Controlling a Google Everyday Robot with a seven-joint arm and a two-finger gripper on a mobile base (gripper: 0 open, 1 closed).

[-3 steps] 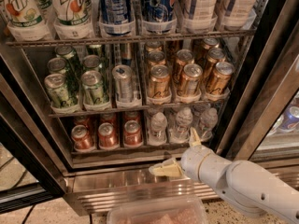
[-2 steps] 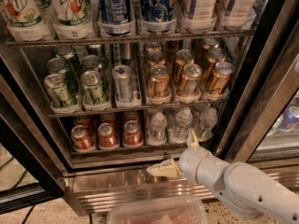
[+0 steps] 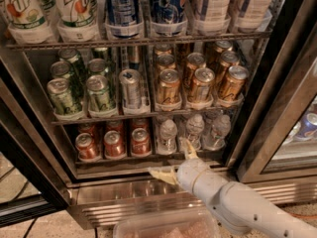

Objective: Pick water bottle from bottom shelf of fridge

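Note:
The fridge (image 3: 270, 114) stands open in front of me. Its bottom shelf (image 3: 124, 158) holds three red cans (image 3: 114, 144) on the left and three clear water bottles on the right. The bottles stand side by side: left (image 3: 168, 134), middle (image 3: 194, 129), right (image 3: 219, 129). My gripper (image 3: 174, 161) is open, just in front of the shelf's front edge and below the left and middle bottles. One finger (image 3: 188, 149) points up at the middle bottle's base, the other (image 3: 161, 174) points left. It holds nothing.
The rack above holds green cans (image 3: 99, 92), a silver can (image 3: 131, 86) and gold cans (image 3: 200, 85). The top rack holds large bottles. The louvred base grille (image 3: 124, 202) is below the gripper. A clear plastic tray (image 3: 166, 226) is at the bottom edge. A second glass door (image 3: 297, 133) is at the right.
The gripper has moved a little to the left and down. Its fingers stay spread. The bottles and cans have not moved.

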